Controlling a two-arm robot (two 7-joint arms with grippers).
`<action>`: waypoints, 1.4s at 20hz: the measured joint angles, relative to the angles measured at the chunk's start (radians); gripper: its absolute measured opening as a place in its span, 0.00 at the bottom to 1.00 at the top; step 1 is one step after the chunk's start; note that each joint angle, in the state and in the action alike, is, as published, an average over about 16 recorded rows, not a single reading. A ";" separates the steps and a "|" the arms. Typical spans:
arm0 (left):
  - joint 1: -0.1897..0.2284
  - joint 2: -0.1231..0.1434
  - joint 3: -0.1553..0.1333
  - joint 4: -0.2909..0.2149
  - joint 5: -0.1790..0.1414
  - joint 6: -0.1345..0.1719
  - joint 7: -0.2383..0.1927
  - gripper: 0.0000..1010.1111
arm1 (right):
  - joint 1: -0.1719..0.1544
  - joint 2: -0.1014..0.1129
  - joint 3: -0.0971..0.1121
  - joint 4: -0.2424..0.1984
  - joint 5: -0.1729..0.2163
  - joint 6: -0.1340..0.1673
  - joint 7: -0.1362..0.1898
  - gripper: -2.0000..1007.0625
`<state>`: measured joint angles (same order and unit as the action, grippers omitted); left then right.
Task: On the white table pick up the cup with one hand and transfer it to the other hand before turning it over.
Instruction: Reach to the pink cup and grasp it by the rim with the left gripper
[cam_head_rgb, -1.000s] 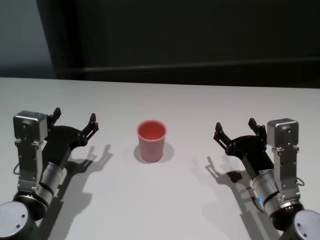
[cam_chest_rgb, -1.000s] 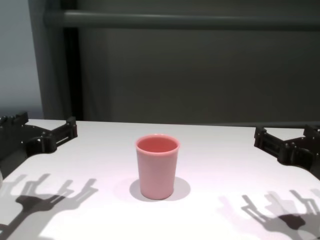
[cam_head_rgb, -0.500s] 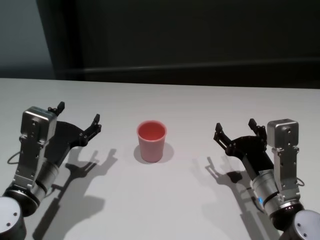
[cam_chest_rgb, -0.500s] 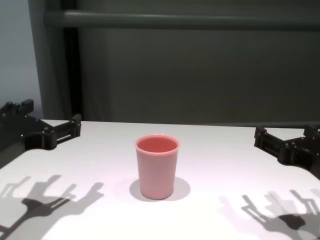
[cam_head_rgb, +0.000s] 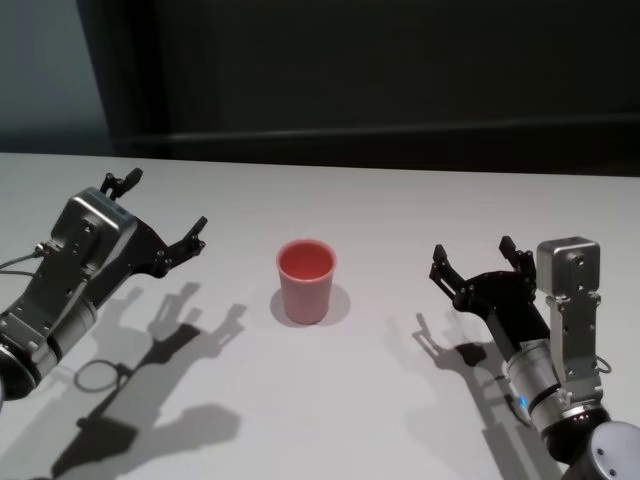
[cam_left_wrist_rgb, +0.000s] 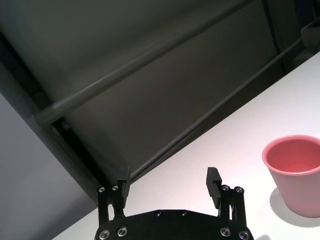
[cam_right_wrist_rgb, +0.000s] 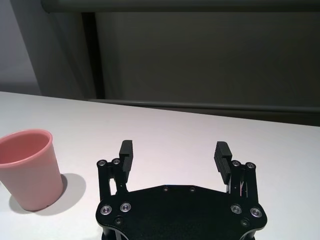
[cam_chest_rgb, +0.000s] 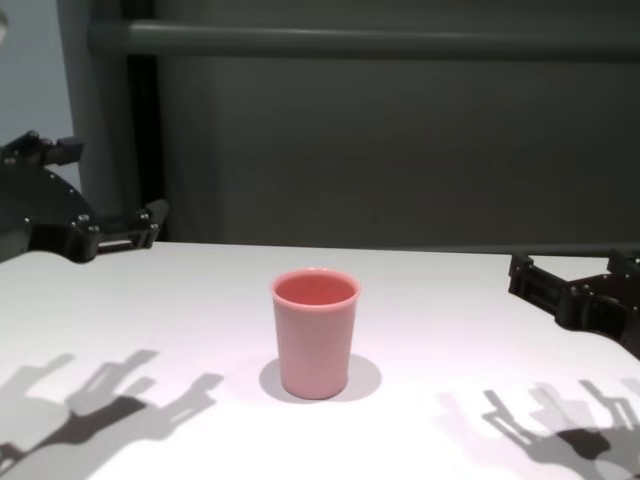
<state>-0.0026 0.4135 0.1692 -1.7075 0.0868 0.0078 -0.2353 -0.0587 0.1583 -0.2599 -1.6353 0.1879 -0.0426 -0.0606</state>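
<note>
The pink cup (cam_head_rgb: 305, 282) stands upright, mouth up, near the middle of the white table (cam_head_rgb: 380, 400). My left gripper (cam_head_rgb: 160, 205) hovers above the table to the cup's left, raised and tilted, open and holding nothing. In the left wrist view the cup (cam_left_wrist_rgb: 295, 175) lies off to one side of the open left gripper (cam_left_wrist_rgb: 168, 181), not between its fingers. My right gripper (cam_head_rgb: 472, 252) hovers above the table to the cup's right, also open and holding nothing. The right wrist view shows the cup (cam_right_wrist_rgb: 29, 170) well off to the side of the right gripper (cam_right_wrist_rgb: 174, 149).
A dark wall with a horizontal rail (cam_chest_rgb: 380, 40) runs behind the table's far edge. Only the cup (cam_chest_rgb: 315, 345) and the shadows of both arms lie on the tabletop (cam_chest_rgb: 450, 300).
My left gripper has risen higher above the table, tilted and moved a little towards the cup. The right arm and the cup have not moved.
</note>
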 joint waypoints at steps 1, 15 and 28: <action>-0.004 0.015 0.001 -0.011 0.011 0.005 -0.014 0.99 | 0.000 0.000 0.000 0.000 0.000 0.000 0.000 0.99; -0.137 0.223 0.087 -0.096 0.133 0.020 -0.255 0.99 | 0.000 0.000 0.000 0.000 0.000 0.000 0.000 0.99; -0.394 0.328 0.272 -0.032 0.231 -0.056 -0.502 0.99 | 0.000 0.000 0.000 0.000 0.000 0.000 0.000 0.99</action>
<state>-0.3965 0.7416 0.4412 -1.7398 0.3174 -0.0484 -0.7369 -0.0587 0.1583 -0.2599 -1.6353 0.1879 -0.0426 -0.0606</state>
